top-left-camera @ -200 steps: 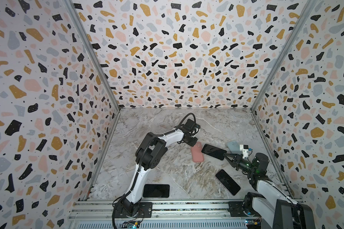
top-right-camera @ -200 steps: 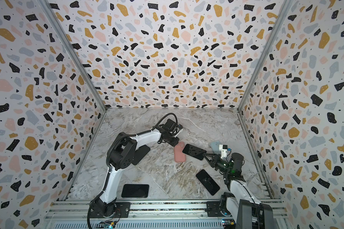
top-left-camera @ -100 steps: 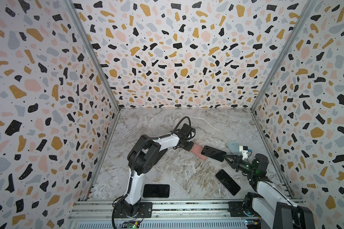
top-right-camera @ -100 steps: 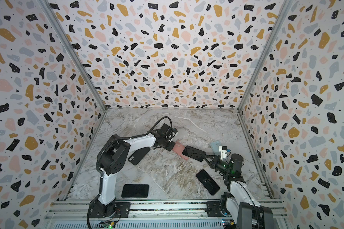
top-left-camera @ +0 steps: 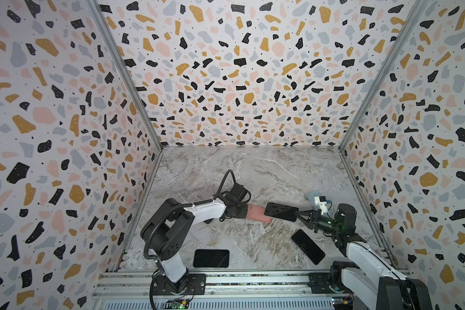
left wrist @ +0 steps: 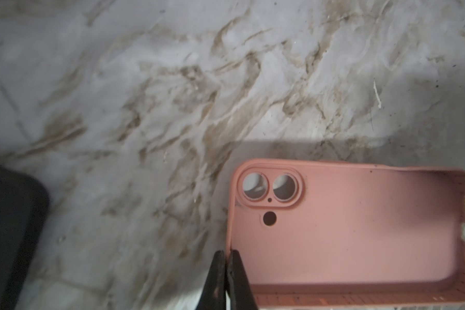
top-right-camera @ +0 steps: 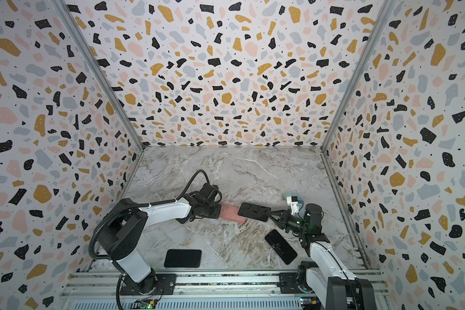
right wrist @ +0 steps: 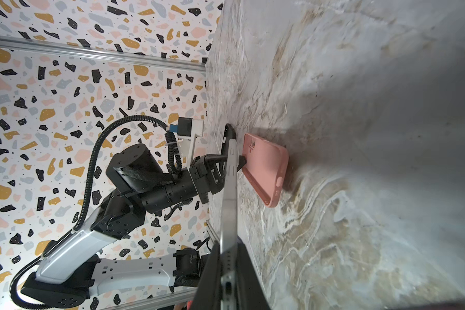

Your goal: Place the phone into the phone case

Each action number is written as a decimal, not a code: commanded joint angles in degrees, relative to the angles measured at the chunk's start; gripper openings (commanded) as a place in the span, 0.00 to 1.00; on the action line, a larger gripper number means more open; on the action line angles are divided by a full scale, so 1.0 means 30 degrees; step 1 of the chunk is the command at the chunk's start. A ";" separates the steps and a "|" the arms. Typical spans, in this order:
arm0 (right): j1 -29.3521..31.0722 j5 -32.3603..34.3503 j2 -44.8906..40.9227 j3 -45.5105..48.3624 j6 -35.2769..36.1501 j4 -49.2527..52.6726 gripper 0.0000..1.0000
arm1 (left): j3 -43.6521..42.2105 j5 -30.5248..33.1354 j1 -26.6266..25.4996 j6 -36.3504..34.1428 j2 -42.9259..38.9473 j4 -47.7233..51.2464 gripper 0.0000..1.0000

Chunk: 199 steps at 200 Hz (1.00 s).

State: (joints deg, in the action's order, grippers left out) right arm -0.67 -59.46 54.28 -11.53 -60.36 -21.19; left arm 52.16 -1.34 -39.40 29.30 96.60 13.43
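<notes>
In a top view, the left hand (top-left-camera: 245, 212) is clamped on the nearest end of a pink phone case (top-left-camera: 258, 214) on the marble table (top-left-camera: 253, 171). The right hand (top-left-camera: 298, 214) pinches one end of a black phone (top-left-camera: 281, 211), whose other end overlaps the case's far end. A second black phone (top-left-camera: 308, 246) lies beside the right arm. A black slab (top-left-camera: 211, 258) lies near the table's front edge.

No text, label, brand or number can be read in any view; a small pale mark on the pink phone case (right wrist: 263, 166) is too blurred to make out; the phone (top-left-camera: 281, 211) shows only a dark face with nothing legible on it.
</notes>
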 commanded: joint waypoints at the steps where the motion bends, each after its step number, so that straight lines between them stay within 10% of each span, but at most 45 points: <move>1: 0.0565 -0.0486 0.0111 -0.1245 -0.0609 -0.0253 0.00 | -0.0815 0.0331 -0.0198 0.1496 -0.0928 -0.1004 0.06; 199: 0.3058 -0.0604 0.5976 -0.3373 -0.0650 -0.0803 0.00 | -0.1245 -0.4643 0.1816 0.1101 -0.2098 -0.1403 0.49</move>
State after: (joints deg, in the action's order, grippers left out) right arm 7.20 -58.94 71.11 -18.46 -61.54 -20.16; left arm 47.27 -11.66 -35.07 33.63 90.54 9.26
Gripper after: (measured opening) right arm 0.111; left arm 0.447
